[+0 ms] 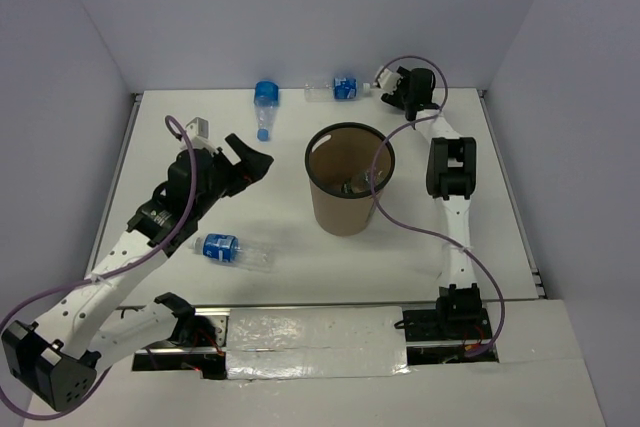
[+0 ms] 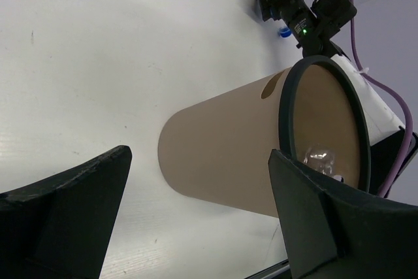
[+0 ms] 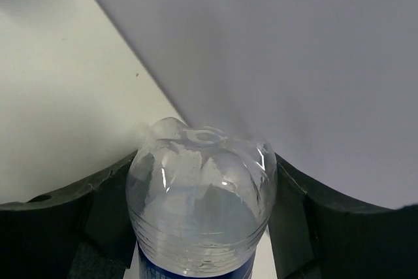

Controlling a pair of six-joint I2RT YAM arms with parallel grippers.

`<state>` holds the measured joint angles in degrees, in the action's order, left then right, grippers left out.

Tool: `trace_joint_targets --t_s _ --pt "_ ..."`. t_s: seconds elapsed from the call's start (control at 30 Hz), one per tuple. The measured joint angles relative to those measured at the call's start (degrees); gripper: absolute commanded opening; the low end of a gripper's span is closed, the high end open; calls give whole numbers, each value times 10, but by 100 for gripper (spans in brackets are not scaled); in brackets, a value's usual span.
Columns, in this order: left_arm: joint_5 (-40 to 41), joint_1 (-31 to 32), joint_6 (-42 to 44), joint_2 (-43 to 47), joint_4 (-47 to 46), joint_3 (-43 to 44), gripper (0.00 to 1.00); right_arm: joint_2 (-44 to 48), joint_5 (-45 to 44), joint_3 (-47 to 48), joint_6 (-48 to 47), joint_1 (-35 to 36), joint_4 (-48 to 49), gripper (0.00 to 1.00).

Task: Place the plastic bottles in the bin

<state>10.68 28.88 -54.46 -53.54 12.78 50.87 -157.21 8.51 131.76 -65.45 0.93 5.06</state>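
- The right gripper (image 3: pixel 204 181) has its jaws snug against both sides of a blue-label bottle (image 1: pixel 340 88) lying at the table's far edge; the slick plastic could squirt free on lifting.
- Carried low, it could clip the bin (image 1: pixel 345 212) mid-table.
- The left gripper (image 1: pixel 252 154) gapes wide, empty.

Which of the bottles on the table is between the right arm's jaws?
The far-right bottle, lying beyond the bin. The right wrist view shows it between the jaws; the blue-capped bottle and the near bottle lie untouched.
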Motion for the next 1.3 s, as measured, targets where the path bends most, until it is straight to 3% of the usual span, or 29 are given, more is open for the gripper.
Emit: trace_joint_targets --t_s 0.37,0.53,0.77,1.03,1.3 --pt "0 -2 0 35 -8 -24 100 225 88 -283 190 -23 -22 8" --pt "0 -3 0 55 -10 -43 100 351 141 -353 293 -32 -53 8" --pt "12 -8 -30 89 8 -71 100 520 215 -374 408 -32 -96 8" --pt "31 -14 -93 96 67 -85 99 629 323 -331 526 -15 -161 9" --pt "62 -15 -183 114 179 -84 100 730 395 -354 648 110 -137 12"
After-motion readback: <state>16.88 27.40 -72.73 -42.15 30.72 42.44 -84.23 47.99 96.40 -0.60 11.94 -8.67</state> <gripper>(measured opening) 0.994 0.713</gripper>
